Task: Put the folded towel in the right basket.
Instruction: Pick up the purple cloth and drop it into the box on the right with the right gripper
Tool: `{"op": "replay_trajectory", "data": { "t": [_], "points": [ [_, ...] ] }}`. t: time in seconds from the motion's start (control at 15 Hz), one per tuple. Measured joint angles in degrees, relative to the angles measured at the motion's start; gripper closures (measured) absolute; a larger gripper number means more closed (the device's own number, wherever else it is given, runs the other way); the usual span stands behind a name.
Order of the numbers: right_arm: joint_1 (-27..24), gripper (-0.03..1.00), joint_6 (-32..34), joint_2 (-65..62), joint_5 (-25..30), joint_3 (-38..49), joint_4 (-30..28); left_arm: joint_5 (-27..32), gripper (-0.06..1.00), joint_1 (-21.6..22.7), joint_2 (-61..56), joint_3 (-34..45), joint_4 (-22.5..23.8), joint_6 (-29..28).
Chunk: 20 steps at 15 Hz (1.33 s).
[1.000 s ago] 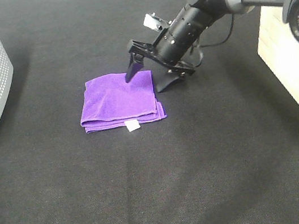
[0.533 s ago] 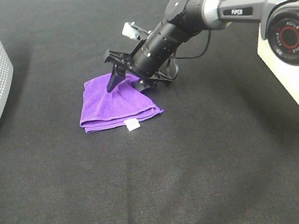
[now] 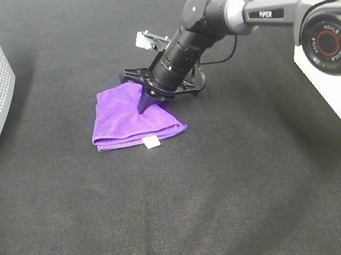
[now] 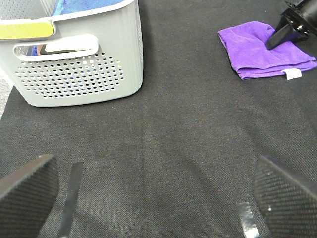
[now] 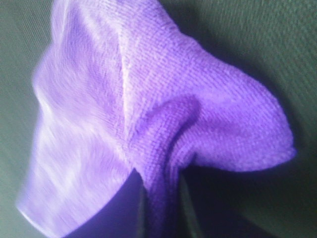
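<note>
The black surface [image 3: 233, 189] holds a purple towel [image 3: 123, 119] near its middle, well apart from the pale right basket [image 3: 337, 86] at the right edge. We think the towel is light, soft and floppy, so a pinched corner fold should lift it. Our right tool [image 3: 145, 100] is squeezed tight on the towel's far right corner. Our left tool [image 4: 158, 198] hangs wide open. A second ago the right tool was spread open over that corner. Now the corner is bunched up.
</note>
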Motion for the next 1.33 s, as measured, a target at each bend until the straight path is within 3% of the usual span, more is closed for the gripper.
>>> {"op": "replay_trajectory", "data": {
  "t": [0.2, 0.33, 0.6, 0.73, 0.8, 1.0, 1.13, 1.33],
  "points": [
    [-2.5, 0.85, -0.4, -5.3, 9.3, -8.4, -5.1, 0.0, -0.04, 0.0, 0.0, 0.0, 0.0, 0.0],
    [-3.8, 0.85, -0.4, -8.0, 11.5, -12.2, -5.6, 0.0, -0.04, 0.0, 0.0, 0.0, 0.0, 0.0],
    [-13.2, 0.85, -0.3, -18.7, 19.0, -22.4, -8.8, 0.0, -0.04, 0.0, 0.0, 0.0, 0.0, 0.0],
    [-20.5, 0.85, 0.4, -23.9, 19.3, -22.9, -13.3, 0.0, -0.04, 0.0, 0.0, 0.0, 0.0, 0.0],
    [-27.5, 0.85, 1.3, -26.9, 19.4, -22.9, -16.7, 0.0, -0.04, 0.0, 0.0, 0.0, 0.0, 0.0],
    [-37.9, 0.85, 1.9, -30.5, 19.5, -22.9, -18.3, 0.0, -0.04, 0.0, 0.0, 0.0, 0.0, 0.0],
    [-40.7, 0.85, 1.9, -30.9, 19.5, -22.5, -18.3, 0.0, -0.04, 0.0, 0.0, 0.0, 0.0, 0.0],
    [-40.7, 0.85, 1.6, -30.8, 19.7, -10.6, -20.3, 0.0, -0.04, 0.0, 0.0, 0.0, 0.0, 0.0]
  ]
}}
